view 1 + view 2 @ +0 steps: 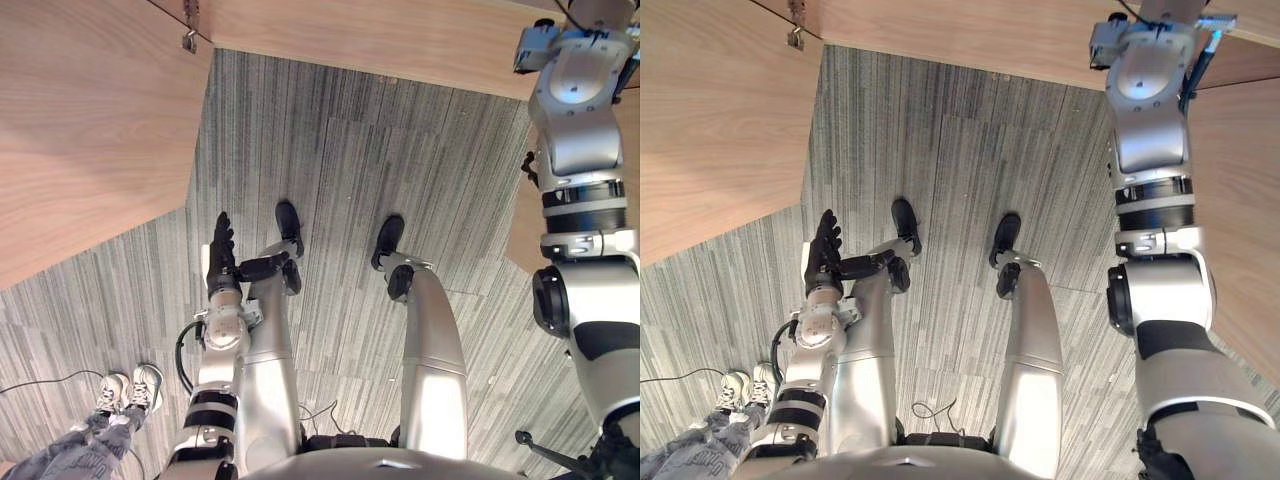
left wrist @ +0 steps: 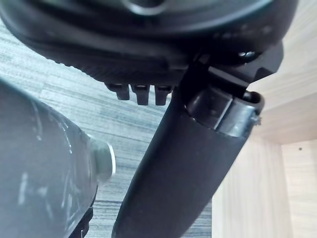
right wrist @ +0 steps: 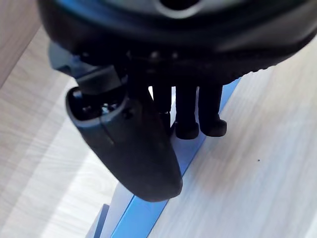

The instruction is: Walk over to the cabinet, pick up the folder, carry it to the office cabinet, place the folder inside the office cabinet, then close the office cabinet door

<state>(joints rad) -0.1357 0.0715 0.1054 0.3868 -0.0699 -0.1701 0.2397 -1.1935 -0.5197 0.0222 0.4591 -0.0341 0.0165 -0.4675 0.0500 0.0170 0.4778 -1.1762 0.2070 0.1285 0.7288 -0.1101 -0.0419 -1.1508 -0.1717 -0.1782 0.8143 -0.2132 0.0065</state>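
The blue folder (image 3: 143, 213) lies edge-on against a light wooden surface (image 3: 267, 163) in the right wrist view. My right hand (image 3: 133, 148) is on it, thumb on one side and curled fingers (image 3: 198, 119) on the other, pinching its edge. In the eye views the right arm (image 1: 580, 150) is raised far forward into the wooden cabinet. My left hand (image 1: 222, 255) hangs beside my left leg with its fingers straight and holds nothing.
A large wooden panel (image 1: 90, 130) with a metal fitting (image 1: 190, 35) at its corner stands to the left. Grey striped carpet (image 1: 330, 170) covers the floor between the wooden pieces. A person's shoes (image 1: 130, 388) show at the lower left.
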